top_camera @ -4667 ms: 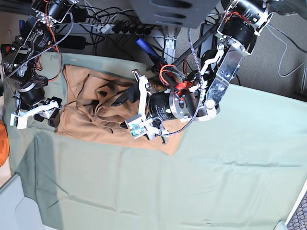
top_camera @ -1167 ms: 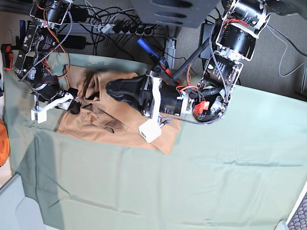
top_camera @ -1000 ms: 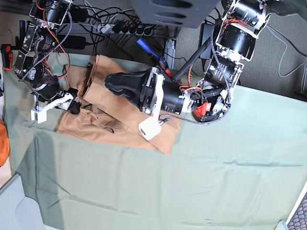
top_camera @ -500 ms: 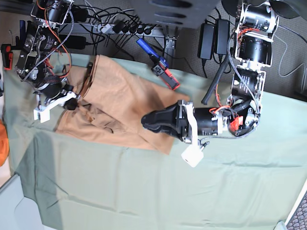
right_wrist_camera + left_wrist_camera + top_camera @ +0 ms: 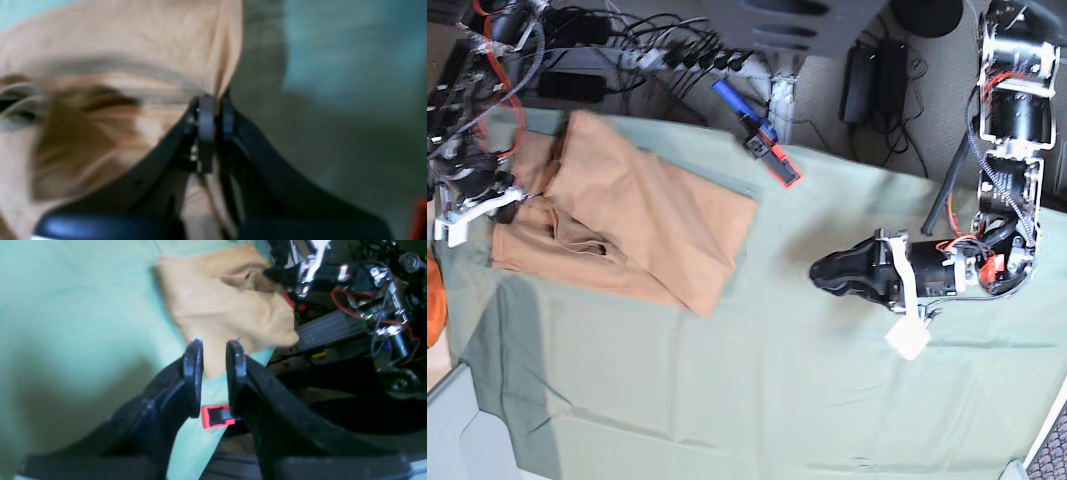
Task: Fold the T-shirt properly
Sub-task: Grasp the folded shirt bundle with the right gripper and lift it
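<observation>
Lying rumpled at the far end of the sage-green tablecloth, the tan T-shirt was pinched at one edge by the right gripper, jaws clamped on fabric. The left gripper hung empty, jaws slightly parted, well apart from it.

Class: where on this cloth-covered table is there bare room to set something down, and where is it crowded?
Free: the sage-green tablecloth along the near edge, below the tan cotton T-shirt and the left gripper. Crowded: the far-left corner, where the right gripper pinches the shirt.
</observation>
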